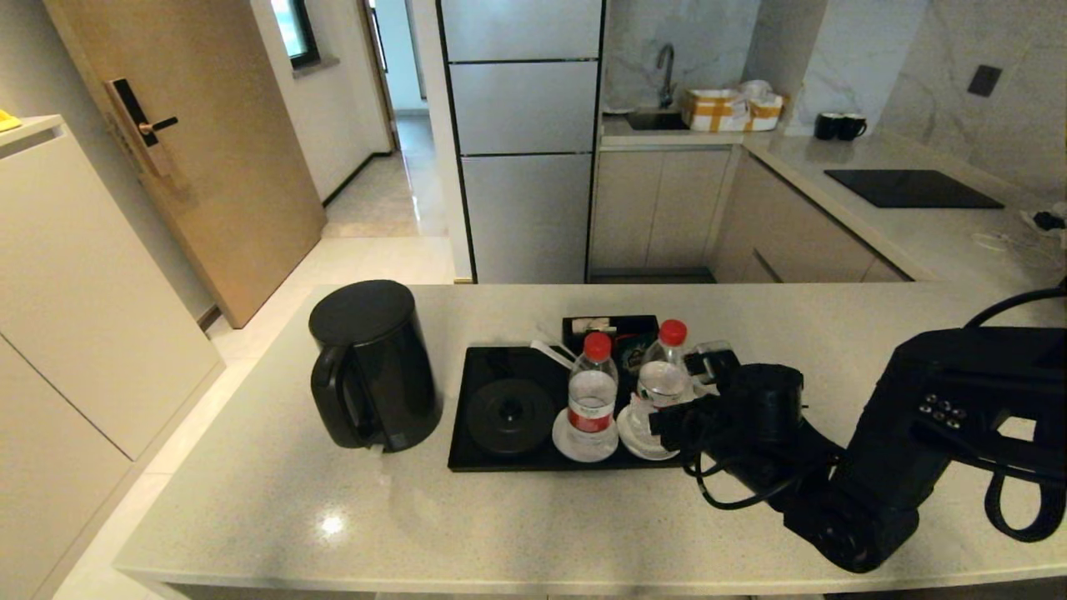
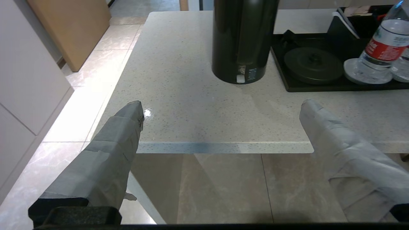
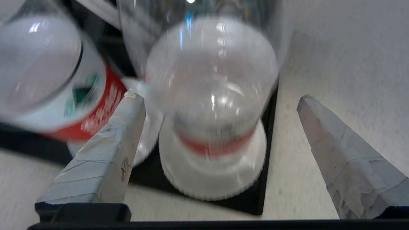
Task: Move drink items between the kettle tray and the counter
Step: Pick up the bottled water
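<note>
On the desk (image 1: 275,492) the kettle tray (image 1: 467,454) carries both water bottles on white saucers, right of its round base. The right end effector (image 3: 220,102) stands released around the right-hand bottle (image 1: 664,377); centre it, then squeeze gently below the label to avoid tipping its neighbour (image 1: 592,392).

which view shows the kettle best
The head view: the whole black kettle shows, lid and handle, standing on the counter left of the tray. The left wrist view shows only its lower body, top cut off. The right wrist view shows none of it.
</note>
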